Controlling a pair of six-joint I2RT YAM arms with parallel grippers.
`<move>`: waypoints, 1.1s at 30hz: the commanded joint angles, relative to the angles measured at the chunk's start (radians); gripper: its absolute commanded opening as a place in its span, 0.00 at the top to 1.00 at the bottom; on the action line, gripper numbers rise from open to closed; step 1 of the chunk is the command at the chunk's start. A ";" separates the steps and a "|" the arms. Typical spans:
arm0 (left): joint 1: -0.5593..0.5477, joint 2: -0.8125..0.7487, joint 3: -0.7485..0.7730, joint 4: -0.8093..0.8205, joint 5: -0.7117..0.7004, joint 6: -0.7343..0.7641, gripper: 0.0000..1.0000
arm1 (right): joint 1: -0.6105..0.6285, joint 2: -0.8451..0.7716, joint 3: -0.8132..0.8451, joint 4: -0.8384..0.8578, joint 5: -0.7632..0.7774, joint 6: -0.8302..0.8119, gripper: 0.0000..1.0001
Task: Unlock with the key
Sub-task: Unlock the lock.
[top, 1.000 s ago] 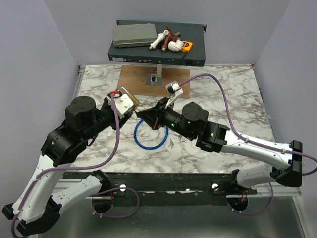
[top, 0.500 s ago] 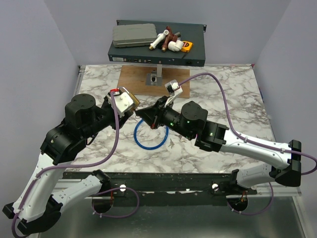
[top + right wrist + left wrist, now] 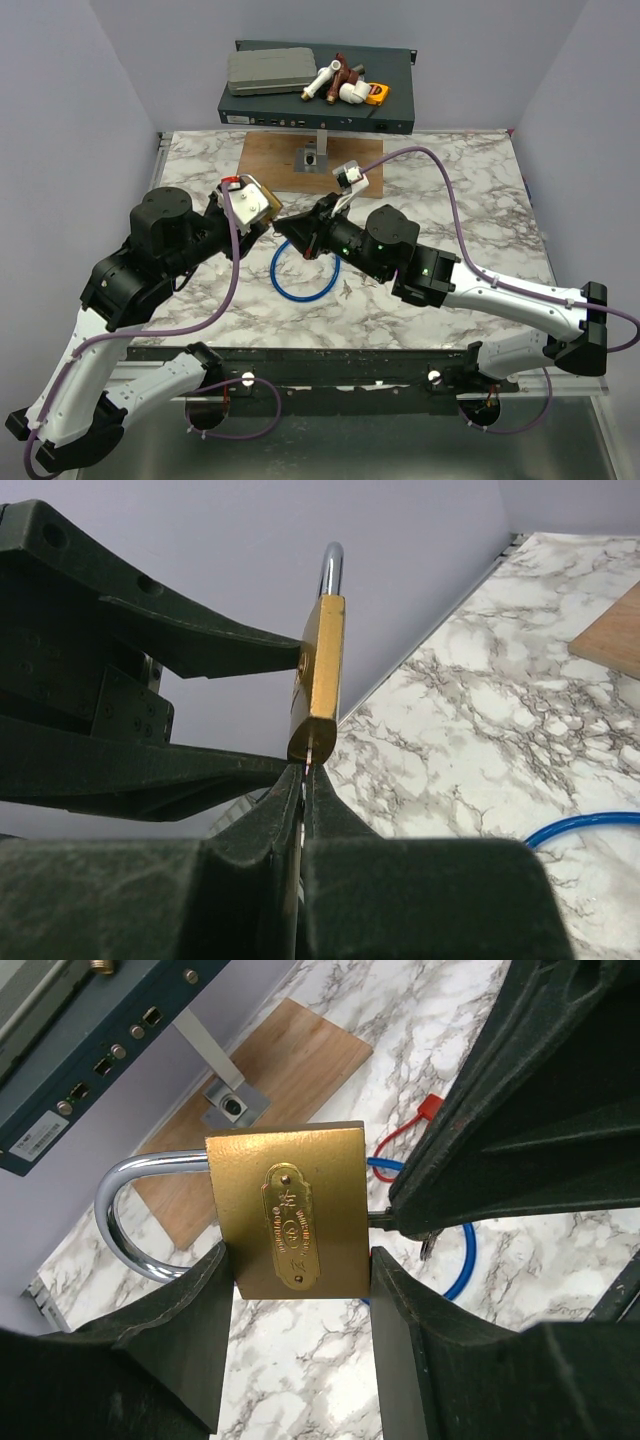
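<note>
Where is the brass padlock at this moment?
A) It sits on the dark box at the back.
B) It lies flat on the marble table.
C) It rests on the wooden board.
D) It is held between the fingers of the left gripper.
D: in the left wrist view the brass padlock is clamped on both sides by the left gripper, up in the air above the marble table.

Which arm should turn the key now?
Right. The right gripper pinches the key at the bottom of the padlock, while the left gripper only clamps its body.
</note>
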 commanded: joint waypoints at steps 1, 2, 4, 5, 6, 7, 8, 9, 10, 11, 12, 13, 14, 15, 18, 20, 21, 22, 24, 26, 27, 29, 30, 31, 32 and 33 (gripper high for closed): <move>-0.018 -0.027 0.039 0.070 0.170 -0.021 1.00 | -0.004 0.007 0.003 0.056 0.032 -0.011 0.90; -0.019 -0.029 0.035 0.072 0.158 -0.020 1.00 | -0.004 -0.007 -0.010 0.057 0.025 -0.012 0.83; -0.017 -0.031 0.031 0.075 0.133 -0.023 1.00 | -0.005 -0.033 -0.030 0.055 0.015 -0.009 0.73; -0.016 -0.032 0.030 0.077 0.124 -0.024 1.00 | -0.004 -0.042 -0.039 0.055 0.012 -0.005 0.69; -0.015 -0.033 0.028 0.078 0.118 -0.028 1.00 | -0.004 -0.051 -0.045 0.052 0.010 -0.001 0.65; -0.015 -0.034 0.028 0.081 0.114 -0.028 1.00 | -0.005 -0.056 -0.046 0.043 0.014 0.004 0.64; -0.015 -0.035 0.027 0.082 0.113 -0.028 1.00 | -0.004 -0.057 -0.044 0.039 0.014 0.007 0.63; -0.014 -0.036 0.028 0.082 0.112 -0.028 1.00 | -0.004 -0.059 -0.043 0.034 0.015 0.008 0.62; -0.014 -0.035 0.028 0.082 0.112 -0.028 1.00 | -0.004 -0.058 -0.038 0.025 0.018 0.009 0.61; -0.014 -0.035 0.028 0.083 0.110 -0.028 1.00 | -0.004 -0.055 -0.031 0.011 0.026 0.009 0.60; -0.015 -0.036 0.027 0.083 0.106 -0.028 1.00 | -0.005 -0.050 -0.018 -0.008 0.042 0.009 0.60; -0.014 -0.036 0.027 0.082 0.105 -0.025 1.00 | -0.005 -0.042 0.001 -0.036 0.070 0.008 0.59; -0.014 -0.037 0.026 0.082 0.105 -0.024 1.00 | -0.004 -0.035 0.018 -0.061 0.089 0.007 0.59; -0.013 -0.040 0.025 0.082 0.104 -0.023 1.00 | -0.004 -0.030 0.030 -0.075 0.097 0.002 0.59; -0.013 -0.041 0.022 0.083 0.106 -0.024 1.00 | -0.005 -0.019 0.046 -0.072 0.091 -0.009 0.57; -0.013 -0.039 0.025 0.083 0.113 -0.025 1.00 | -0.004 -0.001 0.063 -0.073 0.085 -0.014 0.57; -0.013 -0.038 0.026 0.083 0.115 -0.026 1.00 | -0.004 0.005 0.069 -0.071 0.081 -0.016 0.57; -0.013 -0.037 0.029 0.083 0.117 -0.028 1.00 | -0.006 0.014 0.075 -0.069 0.077 -0.016 0.57; -0.013 -0.038 0.032 0.083 0.118 -0.030 1.00 | -0.006 0.027 0.081 -0.065 0.068 -0.019 0.57; -0.012 -0.038 0.033 0.083 0.118 -0.032 1.00 | -0.007 0.038 0.086 -0.060 0.052 -0.013 0.59; -0.012 -0.038 0.032 0.084 0.117 -0.032 1.00 | -0.008 0.043 0.089 -0.058 0.041 -0.009 0.62; -0.012 -0.041 0.032 0.086 0.110 -0.030 1.00 | -0.011 0.045 0.089 -0.057 0.026 0.004 0.69; -0.011 -0.043 0.031 0.086 0.108 -0.031 1.00 | -0.011 0.045 0.087 -0.055 0.022 0.011 0.74; -0.012 -0.044 0.029 0.085 0.114 -0.031 1.00 | -0.014 0.042 0.083 -0.049 0.021 0.015 0.81; -0.012 -0.045 0.027 0.082 0.124 -0.031 1.00 | -0.015 0.038 0.078 -0.043 0.021 0.016 0.91; -0.011 -0.047 0.024 0.079 0.139 -0.032 1.00 | -0.019 0.033 0.074 -0.038 0.023 0.018 0.98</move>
